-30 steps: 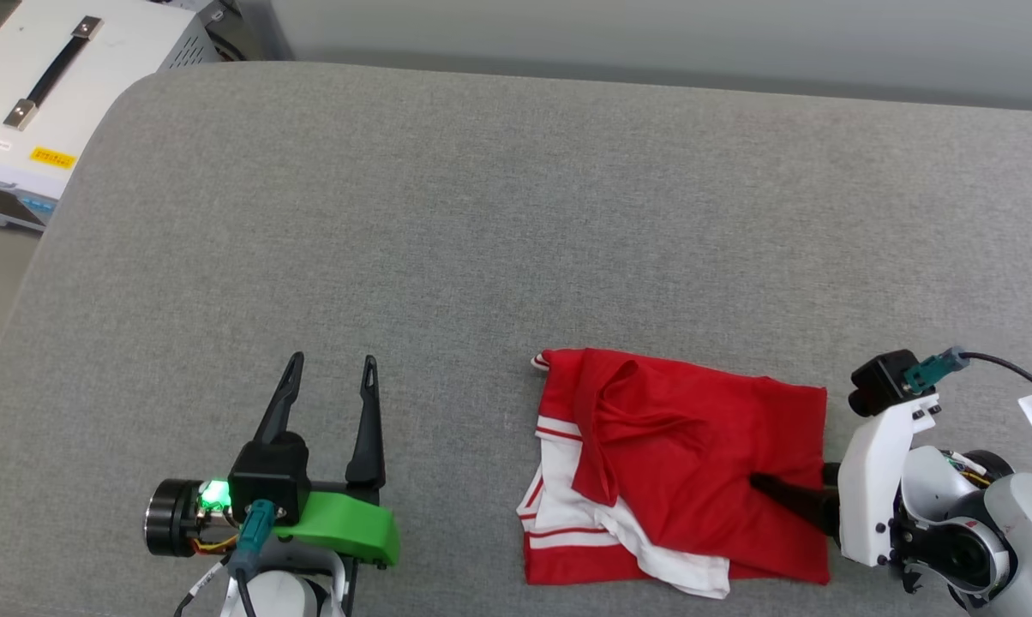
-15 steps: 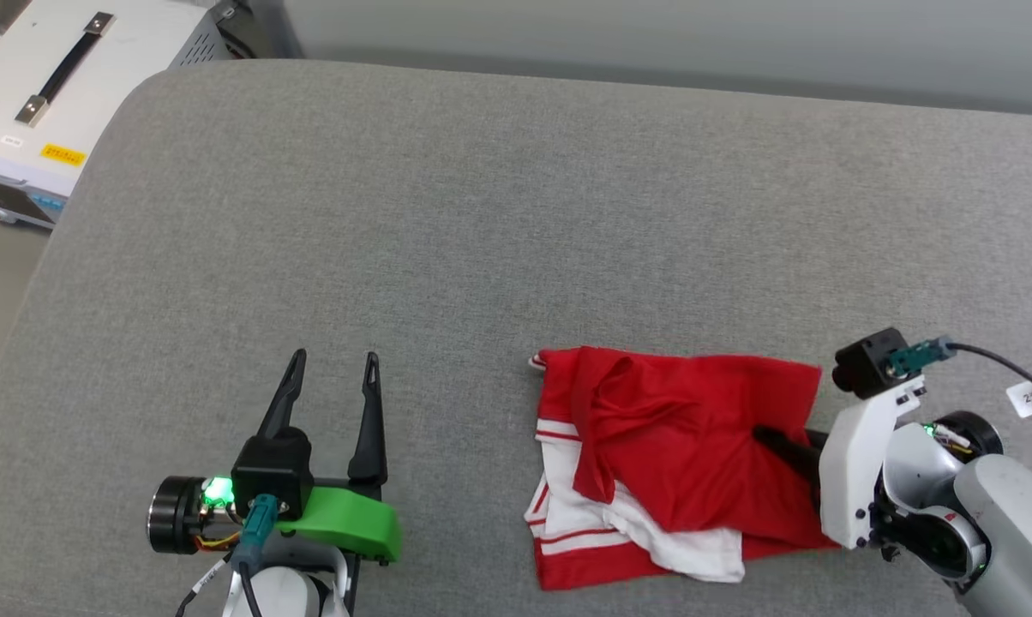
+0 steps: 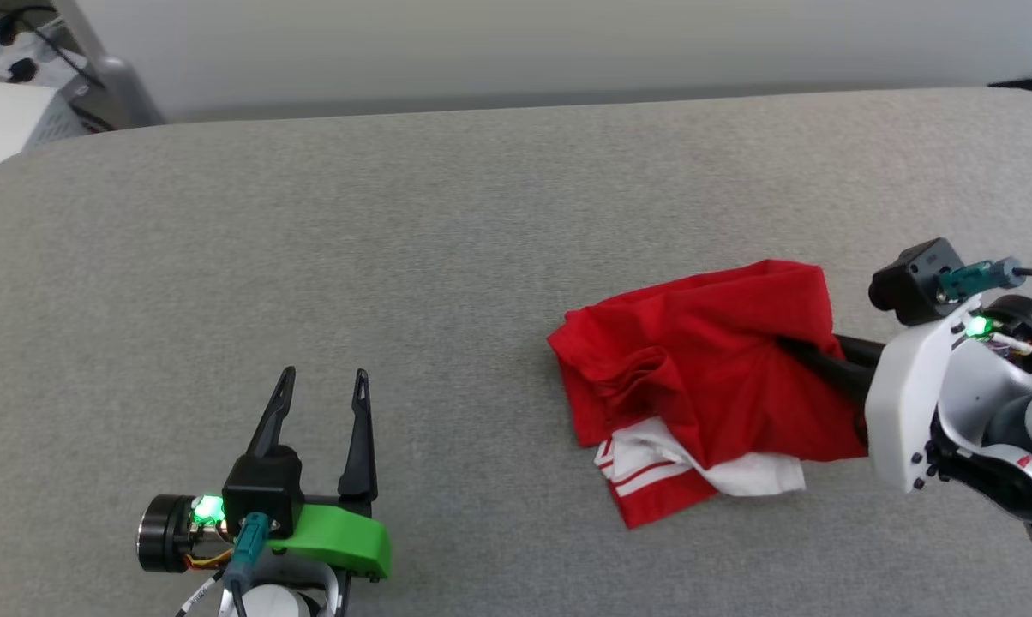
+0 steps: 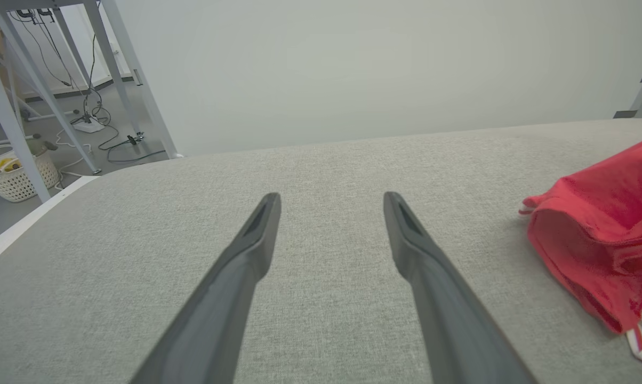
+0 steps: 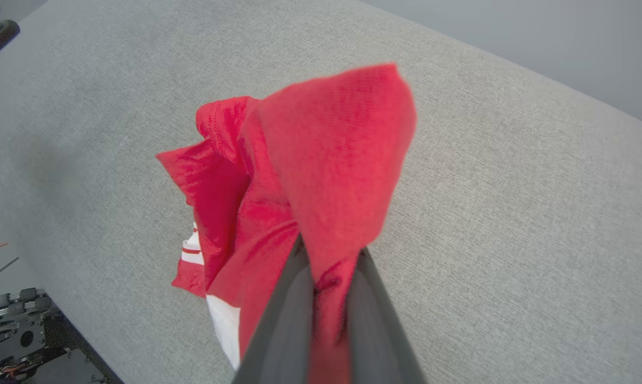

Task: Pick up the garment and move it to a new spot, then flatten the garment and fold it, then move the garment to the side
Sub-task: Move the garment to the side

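Observation:
The garment (image 3: 713, 377) is a red shirt with white, red-striped sleeve parts, bunched up on the right half of the grey surface. My right gripper (image 3: 786, 347) reaches into it from the right and is shut on a fold of the red cloth (image 5: 331, 176), which rises lifted and draped over the fingertips in the right wrist view. The lower part trails onto the surface. My left gripper (image 3: 319, 386) stands open at the lower left, well apart from the garment, nothing between its fingers (image 4: 257, 229). The garment's edge (image 4: 598, 234) shows at the right of the left wrist view.
The grey padded surface (image 3: 396, 257) spreads wide to the left and behind the garment. Its rounded far-left corner borders a white box (image 3: 2, 128). Metal frame legs (image 4: 113, 69), cables and a basket (image 4: 17, 176) stand on the floor beyond the far edge.
My right gripper closed on the garment's red cloth and lifted it, bunching the shirt up. The head camera shifted, so the whole picture moved. The left gripper shifted a little and stayed open.

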Robot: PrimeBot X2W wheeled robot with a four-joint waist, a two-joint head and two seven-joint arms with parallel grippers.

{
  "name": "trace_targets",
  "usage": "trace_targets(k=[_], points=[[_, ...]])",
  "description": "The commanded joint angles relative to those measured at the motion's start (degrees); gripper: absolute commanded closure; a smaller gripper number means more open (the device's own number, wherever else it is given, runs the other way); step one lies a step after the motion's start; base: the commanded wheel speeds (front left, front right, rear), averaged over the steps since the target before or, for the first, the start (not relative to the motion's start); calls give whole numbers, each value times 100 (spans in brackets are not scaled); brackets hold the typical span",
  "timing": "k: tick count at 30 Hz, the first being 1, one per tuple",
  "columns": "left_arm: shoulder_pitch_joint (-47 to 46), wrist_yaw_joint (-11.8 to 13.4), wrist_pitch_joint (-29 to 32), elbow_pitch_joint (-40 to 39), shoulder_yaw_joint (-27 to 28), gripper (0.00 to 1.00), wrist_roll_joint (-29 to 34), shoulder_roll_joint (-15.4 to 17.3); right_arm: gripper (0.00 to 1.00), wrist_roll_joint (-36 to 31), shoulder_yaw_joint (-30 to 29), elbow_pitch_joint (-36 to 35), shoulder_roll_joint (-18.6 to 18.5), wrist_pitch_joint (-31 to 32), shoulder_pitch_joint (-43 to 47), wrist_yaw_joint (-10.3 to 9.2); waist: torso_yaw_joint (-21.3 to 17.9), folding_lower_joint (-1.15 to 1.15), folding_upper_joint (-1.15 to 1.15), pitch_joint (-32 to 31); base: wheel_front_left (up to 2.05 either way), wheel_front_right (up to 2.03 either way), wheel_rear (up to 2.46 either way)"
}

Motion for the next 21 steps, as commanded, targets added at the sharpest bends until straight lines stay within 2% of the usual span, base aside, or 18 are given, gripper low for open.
trace_targets(k=[1,6,10,21], points=[[-66,8,-34,-47,13,0,45,50,100,9,-73,-57,-83,46,-148,-6,-638,0,0,173,0,0,0],[-277,-22,-34,-105,25,0,107,160,100,89,-417,67,-313,98,-227,-6,-1029,0,0,547,0,0,0],[-508,-48,-34,-180,53,0,144,274,100,84,-683,458,-486,133,-361,-6,-1165,0,0,932,0,0,0],[-1109,-62,-34,-438,87,0,234,525,100,-530,-1263,2300,-893,-3,-1137,-6,-969,0,0,1853,0,0,0]])
